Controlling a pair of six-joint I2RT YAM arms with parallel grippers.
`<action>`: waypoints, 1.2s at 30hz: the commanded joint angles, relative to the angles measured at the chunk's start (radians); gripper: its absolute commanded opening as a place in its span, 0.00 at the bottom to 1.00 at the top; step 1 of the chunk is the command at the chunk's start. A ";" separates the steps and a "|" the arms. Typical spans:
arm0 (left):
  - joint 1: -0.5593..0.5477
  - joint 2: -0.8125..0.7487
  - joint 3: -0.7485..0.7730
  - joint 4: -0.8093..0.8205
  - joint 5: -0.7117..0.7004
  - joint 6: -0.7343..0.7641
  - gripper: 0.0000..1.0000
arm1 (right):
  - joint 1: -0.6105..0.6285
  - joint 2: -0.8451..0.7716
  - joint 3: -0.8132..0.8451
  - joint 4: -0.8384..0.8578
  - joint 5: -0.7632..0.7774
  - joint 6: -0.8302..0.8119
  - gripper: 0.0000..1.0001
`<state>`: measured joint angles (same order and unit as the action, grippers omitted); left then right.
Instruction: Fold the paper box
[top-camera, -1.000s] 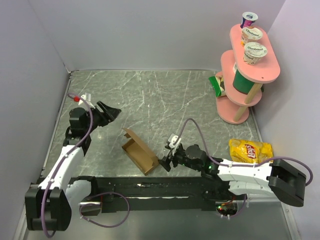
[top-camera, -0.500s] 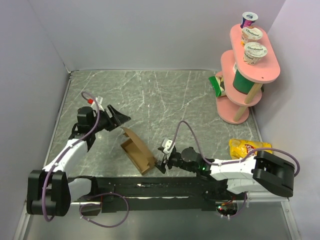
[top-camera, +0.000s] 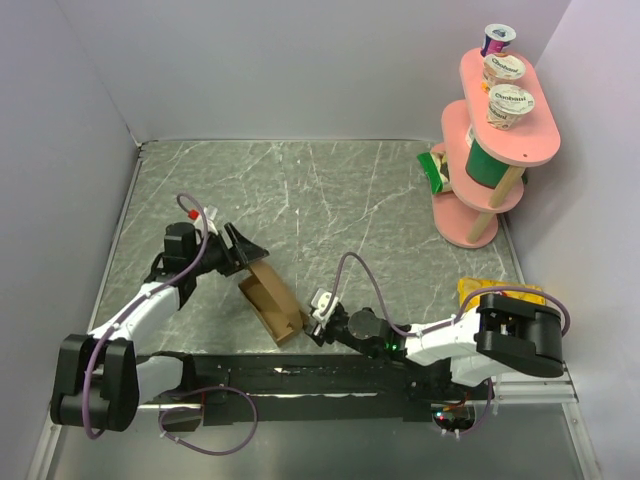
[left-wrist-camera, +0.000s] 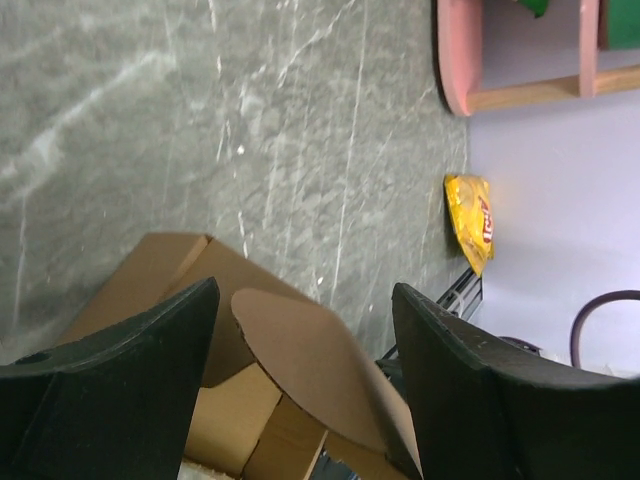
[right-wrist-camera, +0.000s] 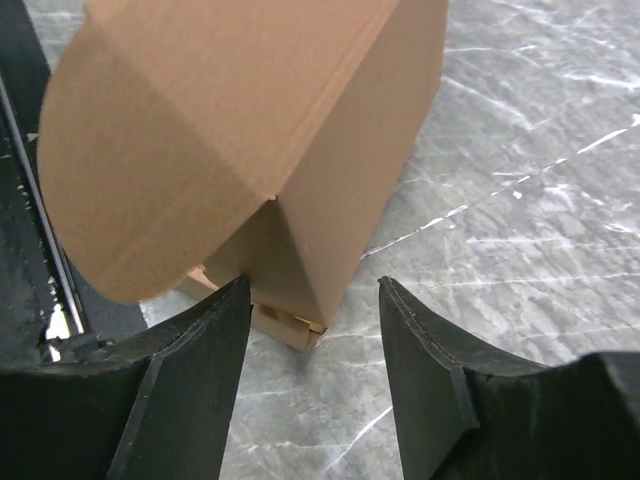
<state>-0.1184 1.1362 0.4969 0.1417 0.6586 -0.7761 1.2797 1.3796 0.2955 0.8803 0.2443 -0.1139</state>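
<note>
Grey marbled table (top-camera: 330, 190) boxed in by pale lilac walls (top-camera: 300, 70).
A pink three-tier stand (top-camera: 458, 216) fills the far right corner. Two walls meet just behind it, and the white-veined table spreads left from its foot, evenly lit.

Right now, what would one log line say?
paper box: partly folded, top open | left gripper: open at far flap | right gripper: open at near corner

Table (top-camera: 340, 190), grey marble-patterned top: 4 items.
1 brown paper box (top-camera: 272, 303), partly folded with a flap raised, near the front edge, left of centre. 1 yellow chip bag (top-camera: 470, 292) at the front right, only partly in view. 1 pink 3-tier stand (top-camera: 462, 225) in the far right corner. 1 green packet (top-camera: 432, 170) just beside the stand, on its left.
</note>
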 joint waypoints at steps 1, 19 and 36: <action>-0.010 -0.018 -0.034 0.021 0.019 -0.017 0.76 | 0.027 0.019 0.048 0.086 0.098 -0.038 0.58; -0.026 -0.070 -0.073 -0.062 -0.178 0.027 0.53 | 0.105 0.082 0.117 0.006 0.230 -0.135 0.54; -0.151 -0.144 -0.072 -0.198 -0.439 0.075 0.50 | 0.216 -0.266 0.107 -0.541 0.402 0.150 0.61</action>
<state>-0.2386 1.0180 0.4252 -0.0158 0.3080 -0.7269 1.5028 1.2770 0.3943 0.4908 0.6041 -0.1215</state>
